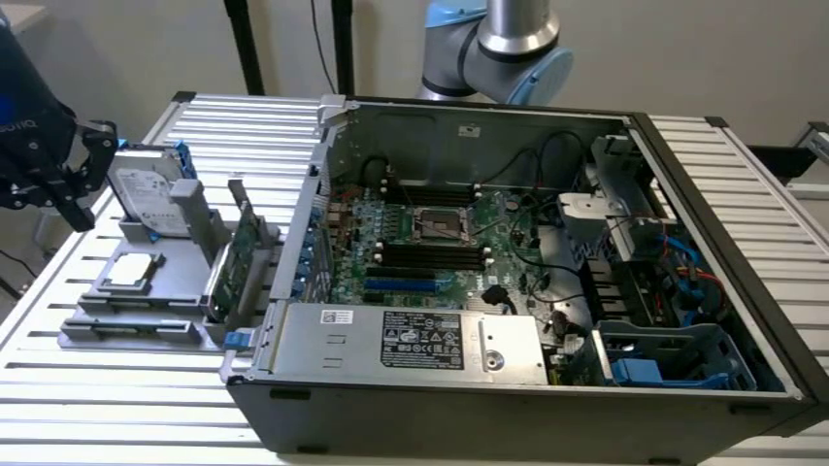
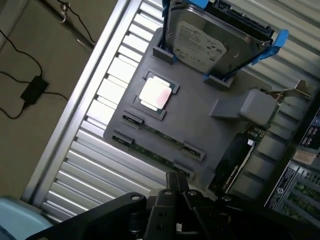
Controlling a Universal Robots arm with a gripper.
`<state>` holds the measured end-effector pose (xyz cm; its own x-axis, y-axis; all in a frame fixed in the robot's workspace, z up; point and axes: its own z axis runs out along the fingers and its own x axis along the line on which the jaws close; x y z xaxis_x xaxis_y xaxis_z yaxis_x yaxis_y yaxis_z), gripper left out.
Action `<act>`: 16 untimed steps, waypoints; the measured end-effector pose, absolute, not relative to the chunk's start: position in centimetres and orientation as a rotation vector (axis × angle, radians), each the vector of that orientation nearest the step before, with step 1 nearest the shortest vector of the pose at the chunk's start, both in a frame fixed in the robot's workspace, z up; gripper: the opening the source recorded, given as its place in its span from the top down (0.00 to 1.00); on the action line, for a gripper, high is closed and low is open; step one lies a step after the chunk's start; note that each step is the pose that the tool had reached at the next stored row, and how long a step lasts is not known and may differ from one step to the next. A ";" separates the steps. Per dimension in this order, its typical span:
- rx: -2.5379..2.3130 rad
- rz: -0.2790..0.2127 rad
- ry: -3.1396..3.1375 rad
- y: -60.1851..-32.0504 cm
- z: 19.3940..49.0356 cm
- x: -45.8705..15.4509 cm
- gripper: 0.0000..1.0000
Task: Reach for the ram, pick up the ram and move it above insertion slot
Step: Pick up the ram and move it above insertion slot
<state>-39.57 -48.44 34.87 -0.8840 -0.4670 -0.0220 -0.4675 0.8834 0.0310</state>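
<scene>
Two ram sticks stand on edge in the grey fixture (image 2: 200, 125). Each is a thin green strip between black end clips: one ram (image 2: 161, 134) beside the CPU, the other ram (image 2: 150, 154) nearer the fixture's edge. My gripper (image 2: 176, 183) hangs above that edge, close to the nearer stick, with its fingers shut and nothing between them. In the exterior view the gripper (image 1: 68, 199) is at the far left, above the fixture (image 1: 155, 291) and apart from it. The black memory slots (image 1: 434, 254) lie on the motherboard inside the open case.
The fixture also holds a hard drive (image 2: 210, 40) in blue brackets, a CPU (image 2: 157, 95) and an upright green expansion card (image 1: 233, 262). The open computer case (image 1: 518, 388) fills the slatted table's (image 1: 116, 398) middle, its wall standing between fixture and motherboard. A cable and adapter (image 2: 34, 90) lie on the floor.
</scene>
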 end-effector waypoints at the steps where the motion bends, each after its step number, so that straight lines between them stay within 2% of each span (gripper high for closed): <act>1: -0.771 0.055 3.029 -48.5 34.9 -39.6 0.89; 16: -1.037 0.058 2.925 -48.5 34.9 -39.5 0.89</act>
